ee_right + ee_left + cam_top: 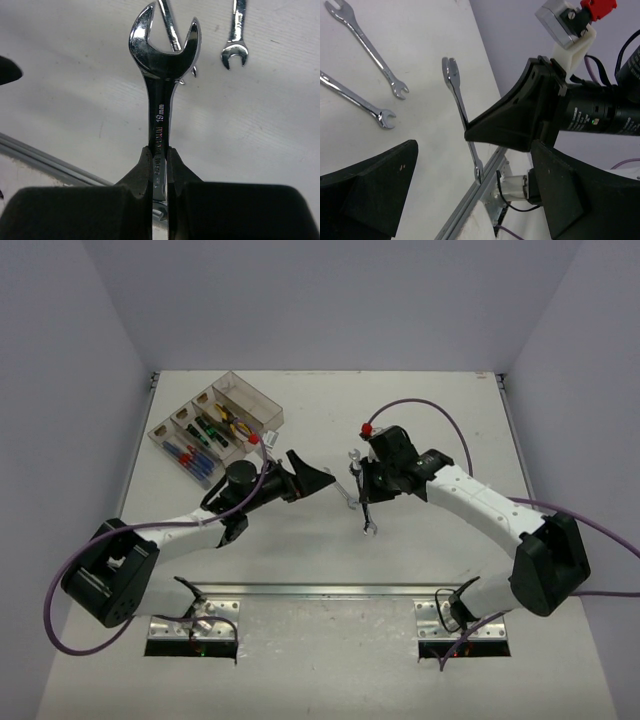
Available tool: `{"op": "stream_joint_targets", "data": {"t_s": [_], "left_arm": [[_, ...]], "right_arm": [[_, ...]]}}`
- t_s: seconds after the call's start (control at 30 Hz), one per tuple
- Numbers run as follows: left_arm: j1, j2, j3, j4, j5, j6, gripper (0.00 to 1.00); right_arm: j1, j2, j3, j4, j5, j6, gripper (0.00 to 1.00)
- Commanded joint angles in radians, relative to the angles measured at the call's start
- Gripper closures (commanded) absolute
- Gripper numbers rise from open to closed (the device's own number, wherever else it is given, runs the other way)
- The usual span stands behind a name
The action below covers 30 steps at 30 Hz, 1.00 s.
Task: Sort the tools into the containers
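Nearest you, the R gripper [159,162] is clenched on the shank of a silver flat 19 mm open-end wrench [161,75]. It pinches low, w/ the forked head sticking out past the fingertips. The wrench looks lifted off the white table [430,410], tho I can't tell if its lower end is free. Just beside it the L gripper [318,483] is spread wide, holding nothing, mouth toward the held wrench. Past them a loose silver wrench [369,47] & a second loose wrench [356,99] lie flat on the table, apart from each other. Farthest, back L, sit the joined clear plastic bins [270,415]. They hold red/blue-handled screwdrivers [190,455], green-black screwdrivers [207,430] & yellow-handled pliers [236,425] in 3 compartments; the end one shows no tool I can make out. Step in hand, I'd say: pickup done, transfer pending, prob. a handover since the bins sit on the L side. Next you need the L fingers shut on the free shank before R lets go, then a carry to the end compartment.
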Motion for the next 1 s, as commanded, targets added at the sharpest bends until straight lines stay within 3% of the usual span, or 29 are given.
{"op": "stream_joint_targets", "data": {"t_s": [0.0, 0.3, 0.53, 0.7, 0.77, 0.8, 0.87, 0.97], "left_arm": [[-0.034, 0.078, 0.075, 0.208, -0.041, -0.062, 0.09], [-0.081, 0.208, 0.136, 0.190, -0.109, -0.089, 0.27], [-0.117, 0.257, 0.185, 0.180, -0.127, -0.094, 0.34], [-0.132, 0.279, 0.203, 0.185, -0.126, -0.110, 0.55], [-0.140, 0.286, 0.193, 0.196, -0.126, -0.127, 0.75], [-0.140, 0.286, 0.193, 0.201, -0.126, -0.127, 0.76], [-0.143, 0.285, 0.182, 0.212, -0.126, -0.144, 1.00], [-0.143, 0.274, 0.175, 0.205, -0.135, -0.153, 1.00]], "right_arm": [[0.029, -0.052, 0.056, 0.042, -0.053, -0.025, 1.00], [0.071, -0.091, 0.056, 0.091, -0.106, -0.037, 1.00], [0.088, -0.097, 0.079, 0.107, -0.137, -0.040, 1.00], [0.095, -0.103, 0.079, 0.127, -0.144, -0.034, 1.00], [0.095, -0.099, 0.081, 0.138, -0.145, -0.030, 1.00], [0.095, -0.099, 0.083, 0.140, -0.145, -0.030, 1.00], [0.095, -0.092, 0.086, 0.146, -0.134, -0.025, 1.00], [0.095, -0.092, 0.082, 0.154, -0.127, -0.017, 1.00]]}}
